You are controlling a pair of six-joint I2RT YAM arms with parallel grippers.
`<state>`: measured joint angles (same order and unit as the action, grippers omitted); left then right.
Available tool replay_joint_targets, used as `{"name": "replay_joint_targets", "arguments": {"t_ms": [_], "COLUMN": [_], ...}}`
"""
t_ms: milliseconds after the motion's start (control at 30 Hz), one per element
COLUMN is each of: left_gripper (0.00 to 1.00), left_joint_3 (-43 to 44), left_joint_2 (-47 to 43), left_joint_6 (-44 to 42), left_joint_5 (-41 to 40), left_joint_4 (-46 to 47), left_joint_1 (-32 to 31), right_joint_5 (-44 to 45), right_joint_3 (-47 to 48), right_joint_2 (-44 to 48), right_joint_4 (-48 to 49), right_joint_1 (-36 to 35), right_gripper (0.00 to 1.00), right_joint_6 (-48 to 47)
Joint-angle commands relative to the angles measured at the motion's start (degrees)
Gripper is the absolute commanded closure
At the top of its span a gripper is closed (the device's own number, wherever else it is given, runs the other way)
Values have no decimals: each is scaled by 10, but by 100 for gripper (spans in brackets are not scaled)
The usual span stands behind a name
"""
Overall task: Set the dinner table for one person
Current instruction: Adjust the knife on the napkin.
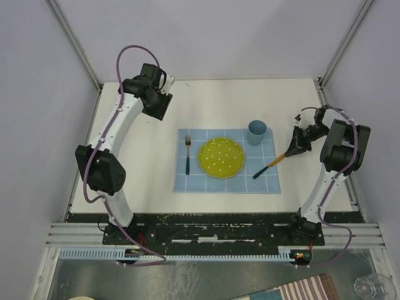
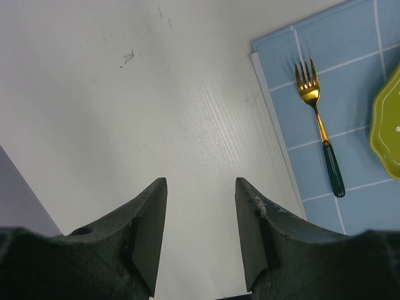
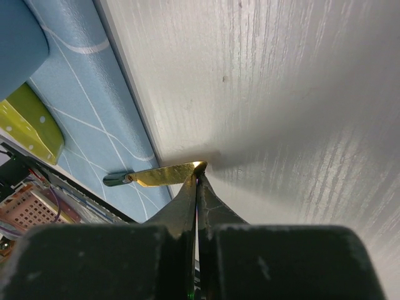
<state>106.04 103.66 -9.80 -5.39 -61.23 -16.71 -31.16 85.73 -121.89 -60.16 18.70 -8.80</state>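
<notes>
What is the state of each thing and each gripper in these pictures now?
fork, lying flat on the cloth.
plate, flat at cloth centre, empty.
cup, upright on cloth.
knife, blade tip pinched by right gripper, handle over cloth.
left gripper, open, holding nothing.
right gripper, shut on knife.

Fork (image 1: 187,156), yellow plate (image 1: 221,157) and blue cup (image 1: 257,132) sit on gridded cloth (image 1: 187,185)

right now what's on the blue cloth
A fork, a yellow plate, a blue cup, and the handle end of a knife. Anything beneath the plate or cup is covered.
</notes>
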Motion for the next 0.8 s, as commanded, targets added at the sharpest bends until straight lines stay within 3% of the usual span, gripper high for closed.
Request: {"name": "replay_joint_targets", "arguments": {"t_ms": [0,367,467,533,600,767], "left_gripper": [46,47,47,47,47,47], "left_joint_3": [3,-3,-2,-4,-6,-6], "left_joint_2": [-29,-28,-29,-30,-30,-32], "left_joint_6": [-4,-4,-5,-5,-3,-5], "left_joint_5": [12,15,15,16,17,19], "left_joint_4": [2,4,5,5,6,5], "left_joint_1": [4,4,4,4,4,4], "right_joint_5": [-11,-32,-37,-35,-33,-30], "right_joint_3": [21,48,63,57,50,42], "right_joint_2": [9,-4,-13,-7,-4,-3], "right_joint_4": [9,-10,-35,-34,-31,-35], "right_joint_1": [-1,0,-1,0,-1,0], "right_gripper": [98,98,65,53,48,48], "right_joint_6": [1,-7,-19,-22,-22,-24]}}
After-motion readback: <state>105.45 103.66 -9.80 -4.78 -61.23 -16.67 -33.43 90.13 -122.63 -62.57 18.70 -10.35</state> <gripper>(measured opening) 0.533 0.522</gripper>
